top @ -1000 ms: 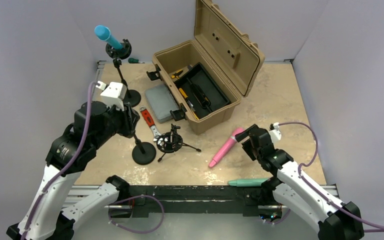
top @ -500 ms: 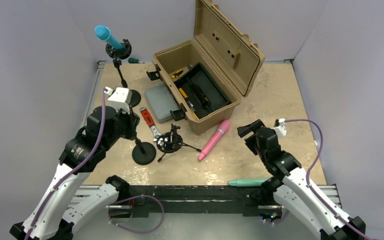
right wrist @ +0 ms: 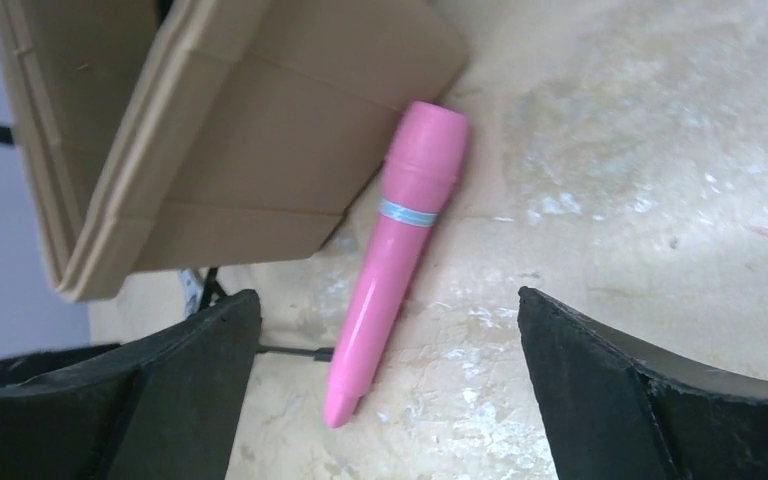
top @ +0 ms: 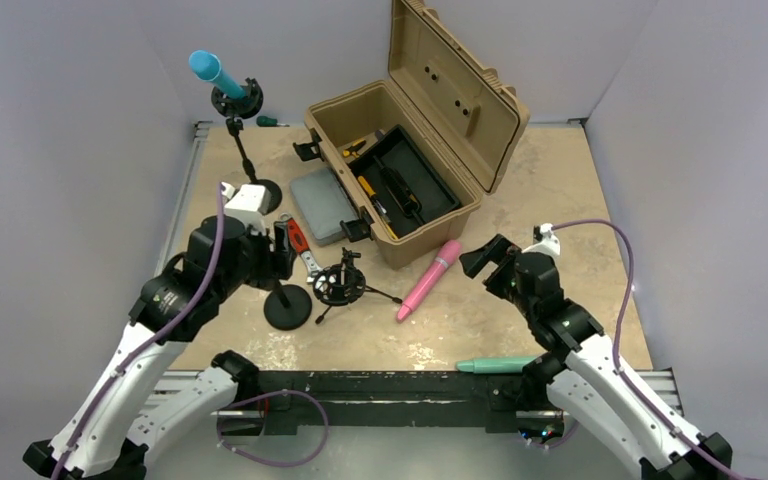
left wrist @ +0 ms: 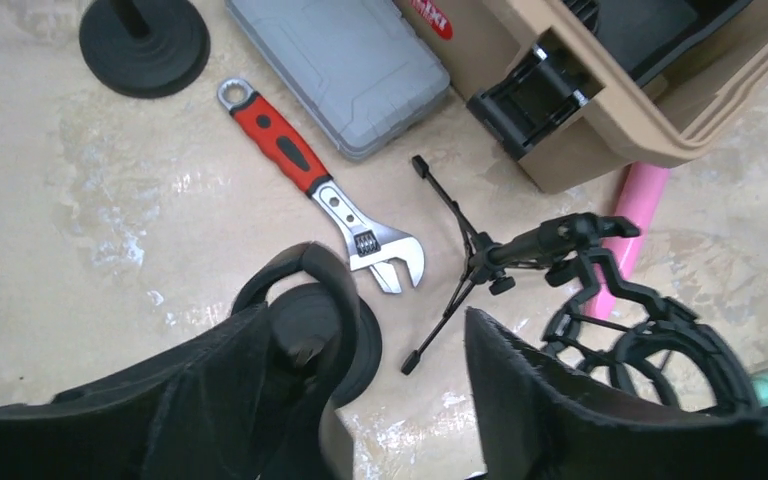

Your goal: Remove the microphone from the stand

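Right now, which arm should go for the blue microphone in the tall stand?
Left. The blue microphone sits in the tall stand at the far left, beyond the open left gripper. The open right gripper is across the table above the pink microphone, toolbox in between.

Left hand (left wrist: pixel 400 315), right hand (right wrist: pixel 388 300), both agape

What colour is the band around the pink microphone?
The band is light blue, clearest in the right wrist view.
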Controlling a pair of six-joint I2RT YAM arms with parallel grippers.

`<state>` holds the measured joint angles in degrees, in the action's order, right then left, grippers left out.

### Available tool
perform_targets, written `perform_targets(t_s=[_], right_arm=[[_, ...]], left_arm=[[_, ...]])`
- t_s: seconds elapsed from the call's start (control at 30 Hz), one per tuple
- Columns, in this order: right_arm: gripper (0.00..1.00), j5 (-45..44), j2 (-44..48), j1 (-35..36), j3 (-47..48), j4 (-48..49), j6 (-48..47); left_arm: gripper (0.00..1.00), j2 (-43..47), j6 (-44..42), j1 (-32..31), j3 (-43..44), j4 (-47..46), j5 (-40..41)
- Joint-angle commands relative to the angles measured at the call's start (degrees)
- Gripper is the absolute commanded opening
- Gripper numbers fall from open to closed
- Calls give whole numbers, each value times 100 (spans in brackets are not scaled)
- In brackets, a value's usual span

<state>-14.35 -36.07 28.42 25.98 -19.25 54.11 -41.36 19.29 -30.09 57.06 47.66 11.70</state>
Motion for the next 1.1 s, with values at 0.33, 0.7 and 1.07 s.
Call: perform_targets(t_s=[0.33, 0.7, 1.07], right_arm=[[99, 1475, 625, -21, 885, 875, -1955], [99, 2061, 730, -22, 1034, 817, -2340], [99, 1984, 759, -26, 1309, 647, -2408]], left_arm=[[100, -1353, -479, 768, 2911, -802, 713], [100, -3463, 476, 2383, 4427, -2583, 428], [93, -4706, -574, 2420, 4787, -3400, 1070]])
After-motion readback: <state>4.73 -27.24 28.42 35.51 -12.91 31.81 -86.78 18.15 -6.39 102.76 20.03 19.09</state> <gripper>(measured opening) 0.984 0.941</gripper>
